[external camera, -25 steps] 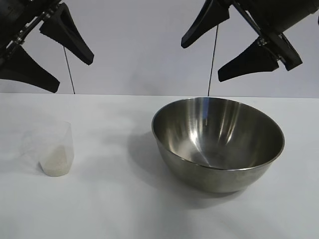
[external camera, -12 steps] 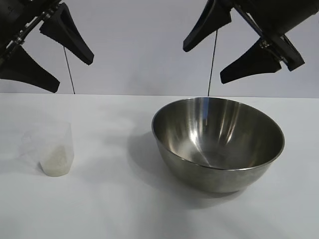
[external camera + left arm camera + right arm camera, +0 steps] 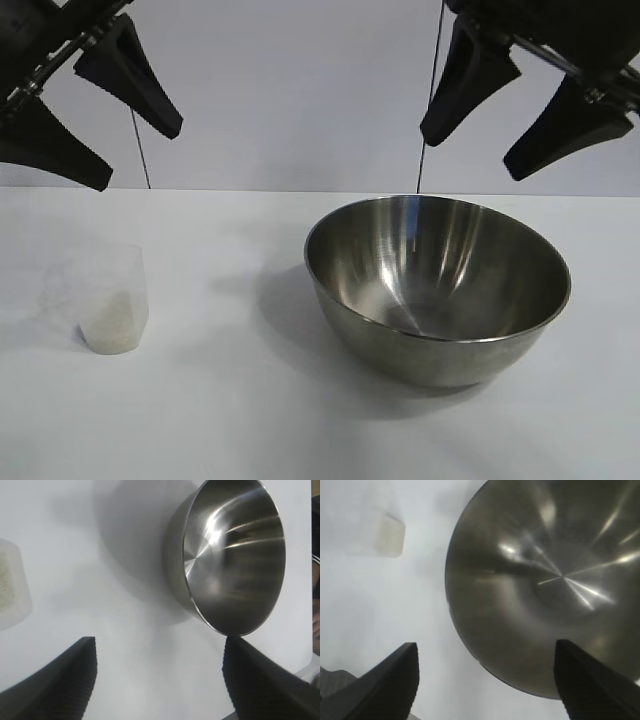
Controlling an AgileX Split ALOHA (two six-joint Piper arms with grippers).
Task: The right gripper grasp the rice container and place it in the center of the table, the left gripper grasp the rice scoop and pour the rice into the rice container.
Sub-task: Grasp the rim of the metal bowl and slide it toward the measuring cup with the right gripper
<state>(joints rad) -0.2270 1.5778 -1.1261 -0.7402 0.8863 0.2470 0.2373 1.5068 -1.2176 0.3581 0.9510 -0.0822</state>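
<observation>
The stainless-steel rice container (image 3: 438,285) stands upright on the white table (image 3: 240,420), nearest the exterior camera and toward the right arm's side, its shiny inside showing no grains. To the left of the container and well apart from it, the rice scoop (image 3: 113,300), a small translucent plastic cup, also sits upright on the table; the rice (image 3: 112,325) fills only its lower part as an off-white heap, and its side handle cannot be made out clearly from here. Above and behind the container's far right rim hangs the right gripper (image 3: 520,125), released, its two tapered jaws spread wide and pointing down, touching nothing. The right wrist view looks down between those jaws onto the container (image 3: 545,590), with the scoop (image 3: 390,535) farther off. Up at the far left of the container, above and behind the scoop, the left gripper (image 3: 120,135) hangs with its jaws likewise spread and holding nothing. Two thin dark cables (image 3: 138,148) run down behind the table's far edge.
</observation>
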